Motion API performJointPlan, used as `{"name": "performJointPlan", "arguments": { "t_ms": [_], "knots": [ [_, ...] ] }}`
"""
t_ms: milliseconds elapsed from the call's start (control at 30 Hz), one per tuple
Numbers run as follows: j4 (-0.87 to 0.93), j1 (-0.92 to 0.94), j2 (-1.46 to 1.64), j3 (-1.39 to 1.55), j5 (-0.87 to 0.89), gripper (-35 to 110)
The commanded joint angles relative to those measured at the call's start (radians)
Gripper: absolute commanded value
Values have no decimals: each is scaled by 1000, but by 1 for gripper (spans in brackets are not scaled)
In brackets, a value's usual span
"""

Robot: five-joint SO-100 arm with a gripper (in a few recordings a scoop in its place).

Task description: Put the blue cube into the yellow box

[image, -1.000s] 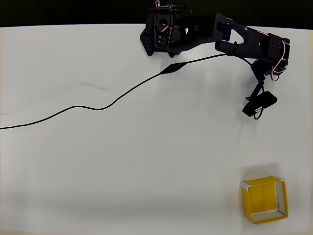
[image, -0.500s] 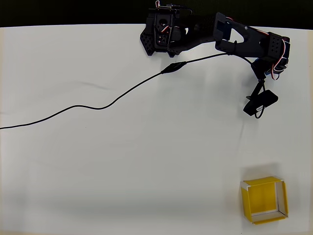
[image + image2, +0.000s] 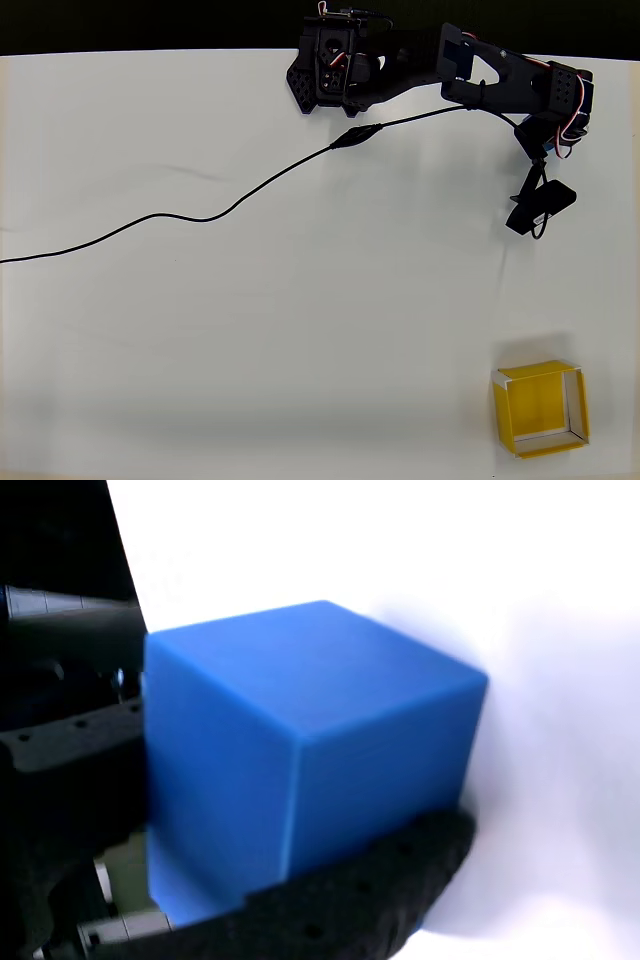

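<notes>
The blue cube sits clamped in the hand per the wrist view, a dark finger across its lower edge and the other on its left side, w/ white worktop behind it. In the overhead view the hand is at the top right, and the yellow box lies well apart, down-frame near the bottom right corner, open top up. So the carry prob. runs almost straight down-frame, w/ little sideways shift, till the cube is over the box.
</notes>
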Motion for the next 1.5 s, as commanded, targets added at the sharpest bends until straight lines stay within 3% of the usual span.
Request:
{"name": "performJointPlan", "arguments": {
  "t_ms": [0, 600, 1467],
  "knots": [
    [3, 58, 107, -26, -60, 19],
    [-138, 535, 267, -57, -460, 21],
    [-359, 715, 110, -482, -853, 21]
  ]
}}
